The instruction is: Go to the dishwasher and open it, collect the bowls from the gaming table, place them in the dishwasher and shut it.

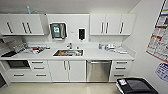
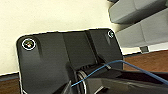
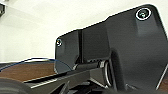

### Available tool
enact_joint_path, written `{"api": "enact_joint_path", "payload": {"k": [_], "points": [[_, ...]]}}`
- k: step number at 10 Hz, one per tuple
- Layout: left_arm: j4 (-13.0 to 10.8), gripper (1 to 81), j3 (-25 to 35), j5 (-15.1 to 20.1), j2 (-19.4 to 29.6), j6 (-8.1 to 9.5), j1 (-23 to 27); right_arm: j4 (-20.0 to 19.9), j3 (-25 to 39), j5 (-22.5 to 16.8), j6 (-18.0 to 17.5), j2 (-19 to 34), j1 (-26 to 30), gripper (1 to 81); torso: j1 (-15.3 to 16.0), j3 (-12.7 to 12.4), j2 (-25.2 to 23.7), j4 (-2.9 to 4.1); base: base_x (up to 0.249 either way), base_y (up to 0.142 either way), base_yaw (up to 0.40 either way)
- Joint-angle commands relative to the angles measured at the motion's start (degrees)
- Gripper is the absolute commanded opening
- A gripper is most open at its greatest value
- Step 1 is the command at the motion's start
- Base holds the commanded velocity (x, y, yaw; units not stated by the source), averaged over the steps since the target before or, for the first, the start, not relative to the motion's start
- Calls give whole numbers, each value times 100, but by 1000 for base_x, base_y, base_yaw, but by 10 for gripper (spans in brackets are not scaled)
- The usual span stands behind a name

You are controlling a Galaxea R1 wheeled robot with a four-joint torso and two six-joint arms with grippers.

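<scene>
Blurred kitchenette, edges cropped

The small cluttered items on the white counter (image 1: 92,53), left of the steel sink (image 1: 68,52) and at its right end, are too blurred to identify. The silver steel-fronted dishwasher (image 1: 98,70) is shut, so its inside is hidden. The black-lidded bin (image 1: 136,86) is cut off by the lower edge, the colourful wall poster (image 1: 160,42) by the right edge; its print is unreadable. The sink's contents are indistinct.
</scene>
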State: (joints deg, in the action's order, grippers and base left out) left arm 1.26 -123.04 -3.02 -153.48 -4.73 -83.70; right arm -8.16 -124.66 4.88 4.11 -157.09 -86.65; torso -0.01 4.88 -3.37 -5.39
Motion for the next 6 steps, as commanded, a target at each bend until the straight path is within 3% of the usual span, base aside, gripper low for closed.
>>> {"api": "enact_joint_path", "payload": {"k": [1, 6], "points": [[33, 811, 105, 285, 115, -28, 288, -19, 92, -312, 29, 87, 293, 811, 1, 0, 0, 0, 125, 0, 0], [41, 811, 105, 285, 124, -28, 288, -28, 83, -303, 20, 79, 283, 811, 1, 0, 0, 0, 125, 0, 0]]}}
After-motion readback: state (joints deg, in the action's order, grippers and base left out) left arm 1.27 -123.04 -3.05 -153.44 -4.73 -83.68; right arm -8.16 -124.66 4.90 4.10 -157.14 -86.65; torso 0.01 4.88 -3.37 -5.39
